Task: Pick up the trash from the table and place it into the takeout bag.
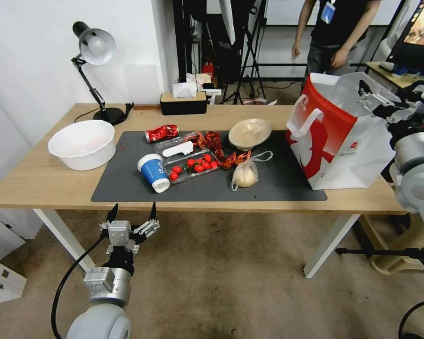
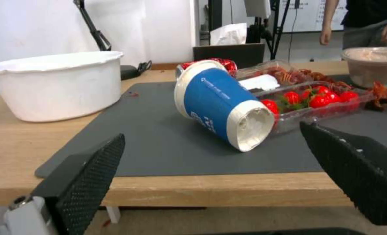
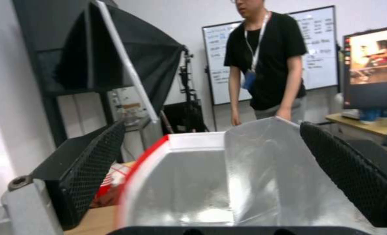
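Your blue paper cup (image 1: 154,172) lies tipped near the table's (image 1: 42,181) front edge, base frontward; left gripper (image 1: 132,213) wide before it; right gripper (image 3: 211,182) spread over takeout bag (image 1: 337,141).

On the table (image 1: 42,181), everything sits around the mat (image 1: 127,188): cup (image 1: 154,172), can (image 1: 161,133), bowl (image 1: 249,133) and bun bag (image 1: 245,174) on it, takeout bag (image 1: 337,136) at its right end, basin (image 1: 82,143) left of it.
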`<state>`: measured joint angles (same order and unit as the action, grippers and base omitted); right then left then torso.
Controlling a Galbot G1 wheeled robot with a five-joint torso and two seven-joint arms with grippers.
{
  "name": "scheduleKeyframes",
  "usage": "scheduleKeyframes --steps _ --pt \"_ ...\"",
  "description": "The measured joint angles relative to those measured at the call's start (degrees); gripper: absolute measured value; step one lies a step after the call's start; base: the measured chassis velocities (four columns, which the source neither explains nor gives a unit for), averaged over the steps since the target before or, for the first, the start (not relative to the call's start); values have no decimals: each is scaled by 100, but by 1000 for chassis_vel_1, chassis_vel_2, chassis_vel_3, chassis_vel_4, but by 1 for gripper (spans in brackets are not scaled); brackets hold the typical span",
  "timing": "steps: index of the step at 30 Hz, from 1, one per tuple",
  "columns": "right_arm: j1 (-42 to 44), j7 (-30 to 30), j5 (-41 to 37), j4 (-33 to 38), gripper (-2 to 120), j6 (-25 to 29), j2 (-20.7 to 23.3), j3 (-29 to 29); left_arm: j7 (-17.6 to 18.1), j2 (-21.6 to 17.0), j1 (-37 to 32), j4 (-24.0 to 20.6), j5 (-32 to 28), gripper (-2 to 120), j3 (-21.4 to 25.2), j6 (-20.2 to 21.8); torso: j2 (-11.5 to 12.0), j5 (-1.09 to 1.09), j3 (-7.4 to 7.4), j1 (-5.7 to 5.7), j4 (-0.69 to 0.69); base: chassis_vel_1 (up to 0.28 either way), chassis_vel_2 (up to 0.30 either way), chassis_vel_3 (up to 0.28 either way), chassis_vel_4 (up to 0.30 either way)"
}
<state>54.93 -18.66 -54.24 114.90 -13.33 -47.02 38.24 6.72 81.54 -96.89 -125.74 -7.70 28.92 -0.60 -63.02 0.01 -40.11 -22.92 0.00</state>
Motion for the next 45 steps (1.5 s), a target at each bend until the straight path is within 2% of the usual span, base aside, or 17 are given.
scheduleKeyframes --steps 3,10,14,20,26,30,32,33,37,45 --pt "48 97 28 21 100 2 -11 -13 0 8 19 35 -2 100 1 2 0 0 0 0 0 0 0 0 0" --pt "341 326 -106 617 100 17 -126 -27 0 7 30 67 -9 100 2 2 -1 -1 1 0 1 0 0 0 0" --pt "1058 588 66 1259 100 -40 -399 -121 5 7 29 91 -12 100 0 -4 -1 -2 0 0 1 0 0 0 0" --pt "2023 887 649 1640 100 32 -777 -157 1 -5 38 125 -28 100 -7 -16 -1 -1 1 1 0 0 0 0 0" --pt "3233 1226 1717 1667 100 669 -1323 -206 -13 -16 49 160 -62 100 -16 -37 -2 -2 1 1 0 0 0 0 0" --pt "3572 1287 1987 1580 100 986 -1483 -273 -15 -19 51 171 -68 100 -21 -45 -1 -1 1 0 -1 0 0 0 0" --pt "3944 1350 2365 1359 100 1523 -1714 -376 -18 -24 55 196 -78 100 -27 -58 -1 -1 1 1 0 0 0 0 0" --pt "3944 1350 2365 1359 100 1523 -1714 -376 -18 -24 55 196 -78 100 -27 -58 -1 -1 1 1 0 0 0 0 0" --pt "4357 1478 2647 1032 100 2183 -2042 -529 -27 -52 57 223 -96 100 -25 -92 -2 -2 1 1 0 0 0 0 0" --pt "4431 1522 2799 830 100 2372 -2210 -762 -40 -52 56 242 -98 100 -39 -94 -1 -1 1 1 0 0 0 0 0"
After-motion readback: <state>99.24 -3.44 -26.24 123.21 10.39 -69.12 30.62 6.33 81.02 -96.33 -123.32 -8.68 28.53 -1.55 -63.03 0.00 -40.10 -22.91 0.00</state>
